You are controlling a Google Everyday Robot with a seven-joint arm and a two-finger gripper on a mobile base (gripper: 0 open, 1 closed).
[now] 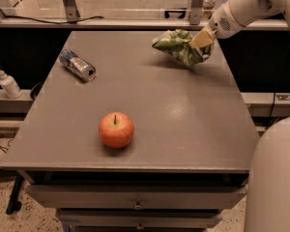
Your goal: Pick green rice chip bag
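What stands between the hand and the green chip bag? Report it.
Nothing visible. The hand grips the right end of the green chip bag near the far right edge of the table. The can lies far left, the apple near the front, both apart from the bag.

Gripper [201,40] (upper right) clamps the green rice chip bag [176,46]

no legible text — anywhere

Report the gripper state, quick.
The gripper: closed, holding the crinkly light-green rice chip bag by its right end, over the far right corner of the grey table.
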